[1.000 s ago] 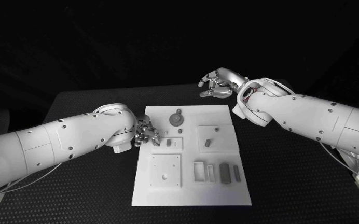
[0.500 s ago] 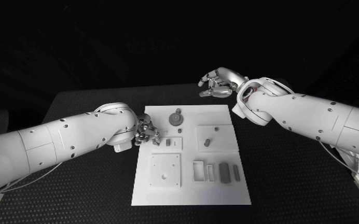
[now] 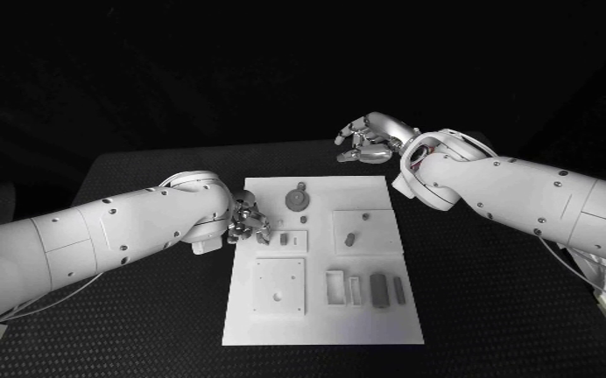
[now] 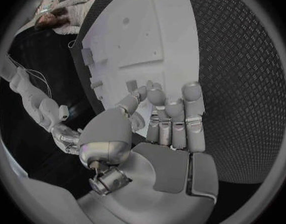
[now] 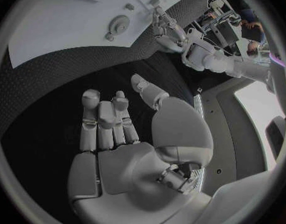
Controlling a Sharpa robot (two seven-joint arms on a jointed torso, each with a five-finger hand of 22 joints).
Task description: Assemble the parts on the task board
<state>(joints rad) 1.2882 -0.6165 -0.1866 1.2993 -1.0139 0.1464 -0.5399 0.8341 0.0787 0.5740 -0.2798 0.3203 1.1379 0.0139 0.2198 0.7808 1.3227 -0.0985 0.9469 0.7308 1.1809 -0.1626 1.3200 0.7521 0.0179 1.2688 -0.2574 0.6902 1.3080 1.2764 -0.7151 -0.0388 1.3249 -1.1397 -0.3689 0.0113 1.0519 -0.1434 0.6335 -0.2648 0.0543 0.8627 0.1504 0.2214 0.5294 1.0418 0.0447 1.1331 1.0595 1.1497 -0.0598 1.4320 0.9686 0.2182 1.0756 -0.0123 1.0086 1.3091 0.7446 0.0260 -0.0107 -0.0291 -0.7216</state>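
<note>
Two hands show on my head view: the left hand (image 3: 248,224) sits at the board's (image 3: 322,325) left edge, fingers bunched over a small part (image 3: 264,239); I cannot tell whether they grip it. The right hand (image 3: 369,140) hangs beyond the board's far edge. My left wrist view shows fingertips (image 4: 156,95) close together, reaching over the board (image 4: 143,20). My right wrist view shows fingers (image 5: 105,119) bent, apart, empty, with a round part (image 5: 120,23) well ahead. No writing is legible.

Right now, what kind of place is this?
Probably a robotics lab test bench: a black table holding a white task board with small parts, worked by two white robot arms.
</note>
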